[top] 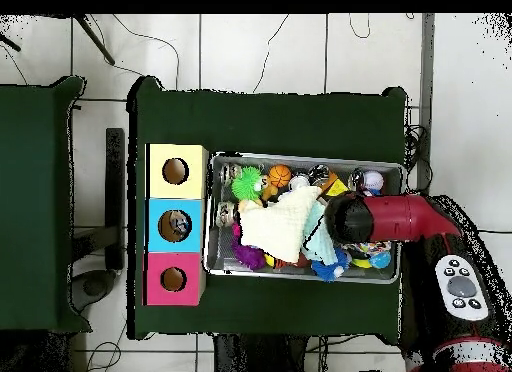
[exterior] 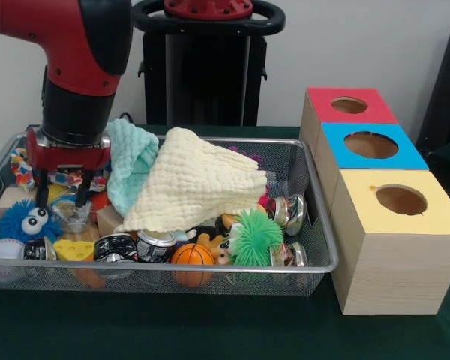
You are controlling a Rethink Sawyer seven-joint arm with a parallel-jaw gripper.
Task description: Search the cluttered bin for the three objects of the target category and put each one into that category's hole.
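The hand point(exterior: 61, 196) hangs low inside the left end of the cluttered bin point(exterior: 324, 225), its two dark fingers point(exterior: 41, 196) apart and open, with crumpled clear plastic point(exterior: 70, 216) just under their tips. Nothing is gripped. Right of it lies a mint green cloth point(exterior: 131, 161), partly under a larger cream quilted cloth point(exterior: 191, 184) that covers the middle of the pile. Near the hand sit a blue fuzzy toy with big eyes point(exterior: 26, 221), a baseball point(exterior: 4, 251), a yellow cheese wedge point(exterior: 73, 250) and crushed cans point(exterior: 156, 244). Further right along the near rim are a small basketball point(exterior: 192, 255), a green spiky ball point(exterior: 256, 238) and shiny metal pieces point(exterior: 289, 211).

The wire-mesh bin rests on a dark green counter point(exterior: 172, 330). To its right stand three wooden boxes in a row, each with a round hole: the yellow-topped box point(exterior: 405, 225) nearest, the blue-topped box point(exterior: 371, 146) in the middle, the red-topped box point(exterior: 349, 106) farthest. In the overhead view the floor is pale tile point(top: 260, 53).
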